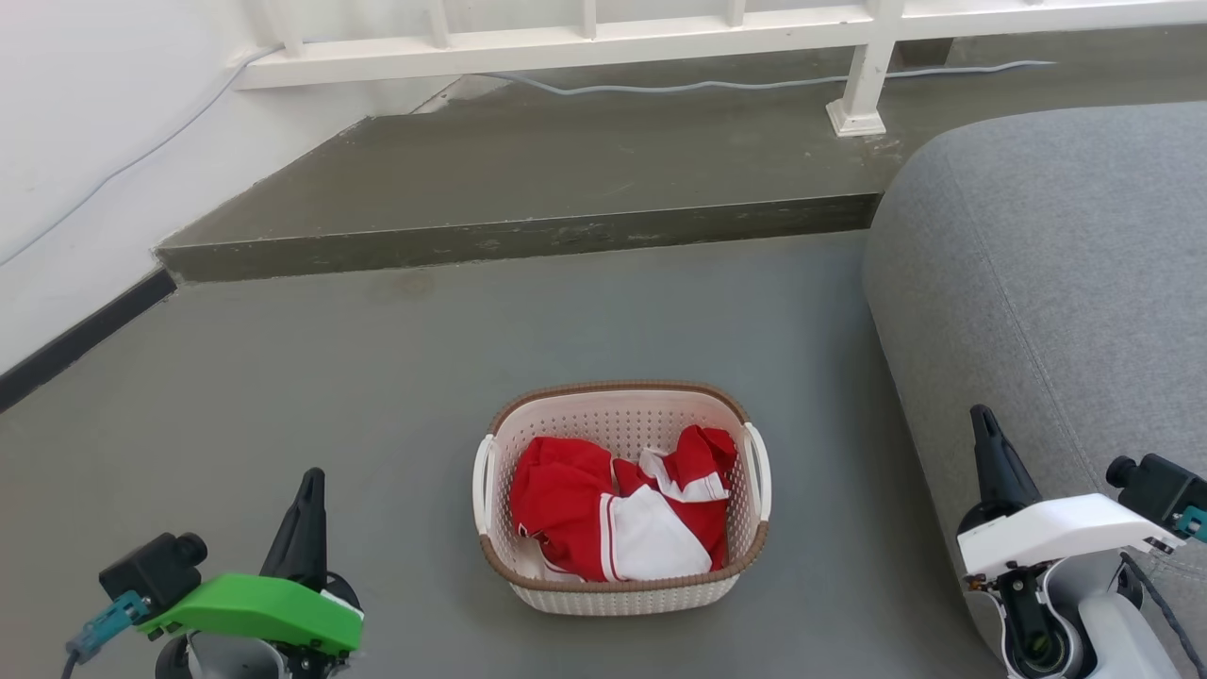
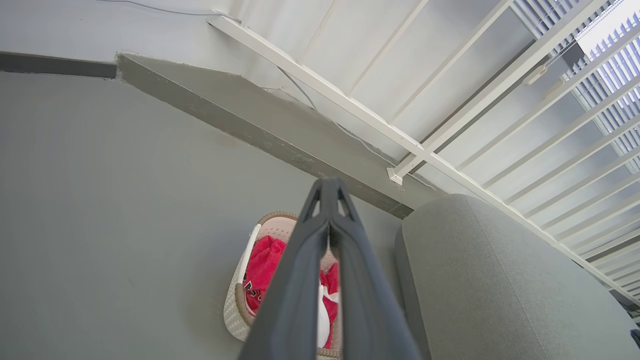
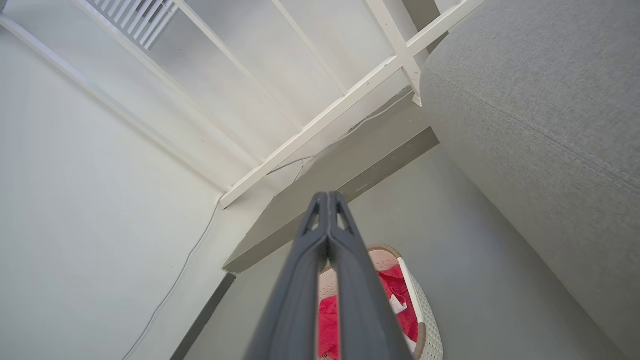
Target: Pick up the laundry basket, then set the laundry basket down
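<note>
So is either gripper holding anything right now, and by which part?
Nothing is held. The left gripper and right gripper are shut and empty, clear of the laundry basket.

Left gripper (image 1: 310,483), right gripper (image 1: 983,420): fingers (image 2: 295,290) together.

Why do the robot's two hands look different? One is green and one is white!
The left gripper wears a green cover; the right gripper wears a white cover. The left gripper shows against bare floor, left of the laundry basket; the right gripper shows against the grey sofa, on the basket's right. Both have dark fingers shut together and hold nothing.
</note>
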